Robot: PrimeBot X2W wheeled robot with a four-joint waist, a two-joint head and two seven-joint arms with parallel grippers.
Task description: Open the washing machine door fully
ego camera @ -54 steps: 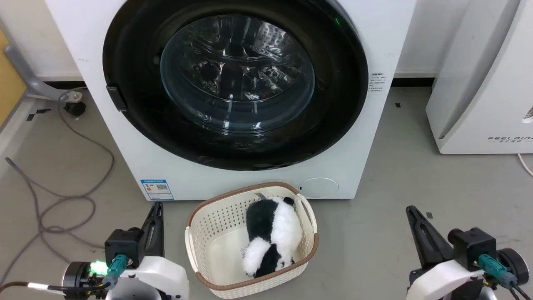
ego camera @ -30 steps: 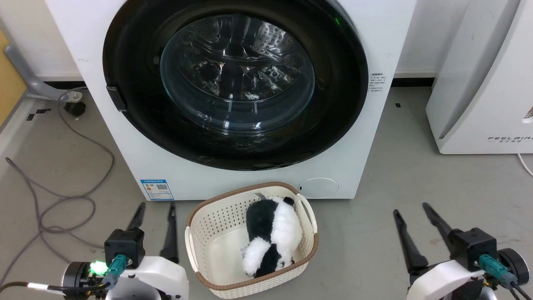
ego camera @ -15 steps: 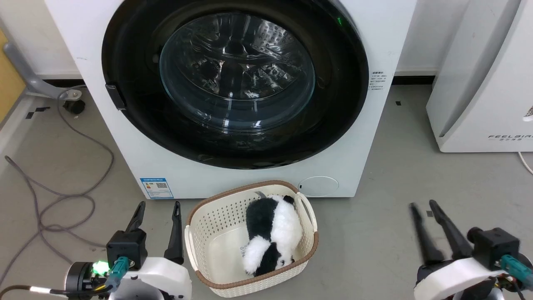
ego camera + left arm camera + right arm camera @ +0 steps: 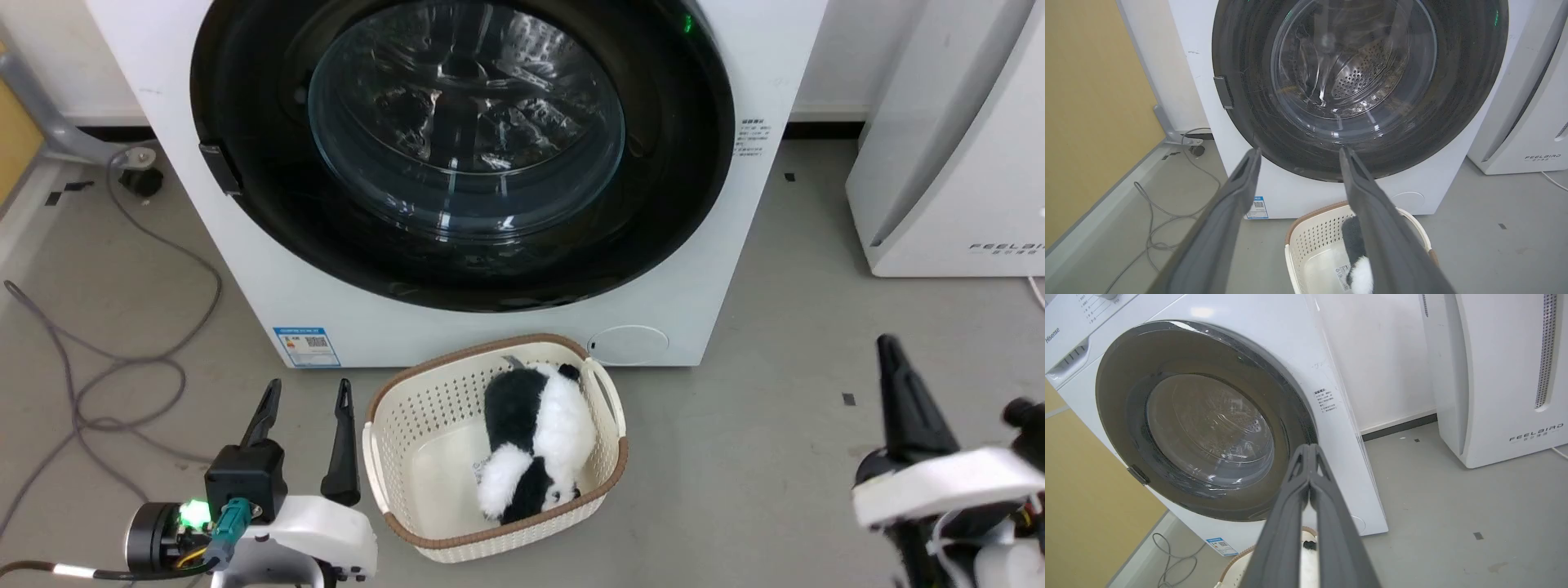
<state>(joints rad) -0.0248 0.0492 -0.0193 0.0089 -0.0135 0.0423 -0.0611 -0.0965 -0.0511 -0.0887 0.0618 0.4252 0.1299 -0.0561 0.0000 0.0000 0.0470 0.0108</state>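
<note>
The washing machine (image 4: 245, 278) stands straight ahead, its door (image 4: 669, 188) lying flat against the white front. The door is a glossy black disc with a clear glass bowl (image 4: 465, 114) in the middle. A small dark tab (image 4: 214, 167) sits on the door's left edge. Low above the floor at the lower left, my left gripper (image 4: 309, 390) is open and empty, well short of the door. In its wrist view the left gripper (image 4: 1300, 151) frames the door's lower rim (image 4: 1453, 102). At the lower right, my right gripper (image 4: 888, 347) is shut on nothing. The right gripper (image 4: 1309, 448) points toward the door (image 4: 1122, 400).
A cream basket (image 4: 392, 506) holding a black-and-white plush toy (image 4: 535, 441) sits on the floor just before the washer, between my arms. Grey cables (image 4: 122, 367) loop on the left floor. The white FEELBIRD appliance (image 4: 939, 163) stands at the right. A yellow panel (image 4: 1086, 102) lines the left.
Both grippers opened from shut; the right one has since shut again and moved forward and to the right. The left stays open. The head camera has shifted a little.
</note>
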